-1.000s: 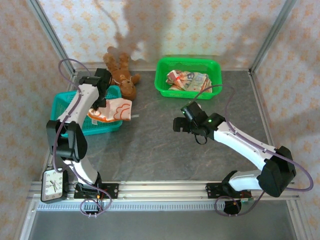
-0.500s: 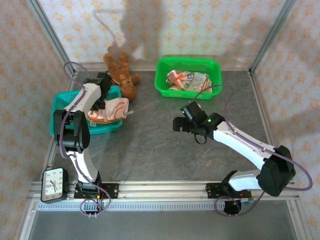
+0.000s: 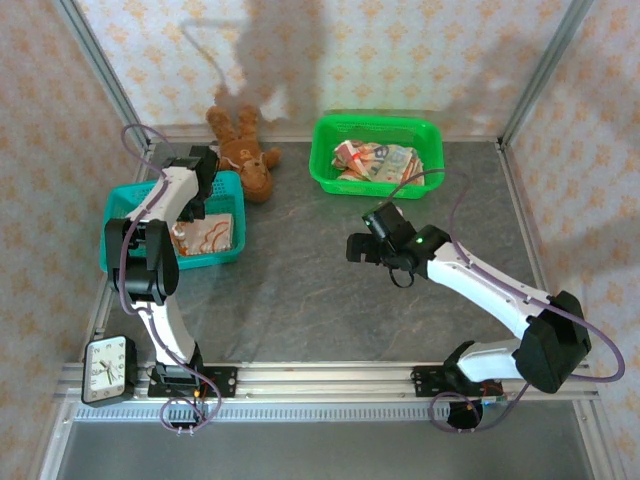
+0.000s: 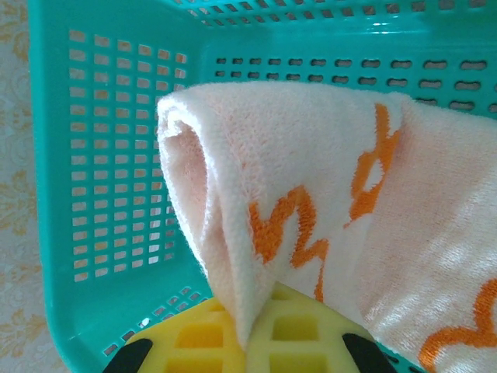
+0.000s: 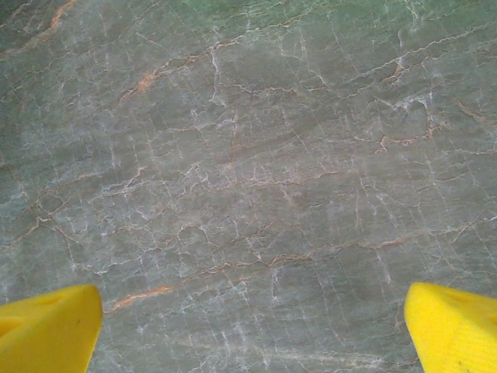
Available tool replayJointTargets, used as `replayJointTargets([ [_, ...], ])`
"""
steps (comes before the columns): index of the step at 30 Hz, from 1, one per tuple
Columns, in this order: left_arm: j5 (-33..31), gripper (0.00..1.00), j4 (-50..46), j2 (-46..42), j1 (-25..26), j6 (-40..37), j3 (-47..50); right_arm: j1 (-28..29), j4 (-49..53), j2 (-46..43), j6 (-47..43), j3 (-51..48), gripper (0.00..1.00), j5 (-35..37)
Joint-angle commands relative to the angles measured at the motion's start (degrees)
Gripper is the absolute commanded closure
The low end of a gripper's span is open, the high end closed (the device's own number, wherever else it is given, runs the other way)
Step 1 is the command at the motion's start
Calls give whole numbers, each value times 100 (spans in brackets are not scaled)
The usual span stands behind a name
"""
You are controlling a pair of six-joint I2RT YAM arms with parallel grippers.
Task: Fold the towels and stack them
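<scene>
Dropped towel (image 4: 334, 225) from right rim into teal basket (image 4: 101, 155), clamped between left gripper (image 4: 245, 350) jaws; held right gripper (image 5: 252, 326) jaws apart.

Table (image 3: 300, 290): dark grey marbled top, pale veins, few rust streaks.
Teal basket (image 3: 205, 256) on it at left edge.
Green basket (image 3: 325, 165) far centre.
Brown teddy bear (image 3: 245, 150) at back between baskets, just beside teal one.
Clock (image 3: 108, 370) at near-left corner by rail.
</scene>
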State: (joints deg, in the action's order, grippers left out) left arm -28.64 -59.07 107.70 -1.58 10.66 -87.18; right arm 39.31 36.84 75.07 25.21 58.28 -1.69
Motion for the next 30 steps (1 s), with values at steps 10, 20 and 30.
replayJointTargets([
  [10,-475,100,-182,301,-132,210,6,-55,-81,-64,-30,-89,1,18],
  [20,-700,100,-385,355,-217,392,0,-64,-103,35,-21,9,1,2],
  [30,-706,32,-532,323,-255,411,-205,-91,-107,153,-60,135,1,-23],
])
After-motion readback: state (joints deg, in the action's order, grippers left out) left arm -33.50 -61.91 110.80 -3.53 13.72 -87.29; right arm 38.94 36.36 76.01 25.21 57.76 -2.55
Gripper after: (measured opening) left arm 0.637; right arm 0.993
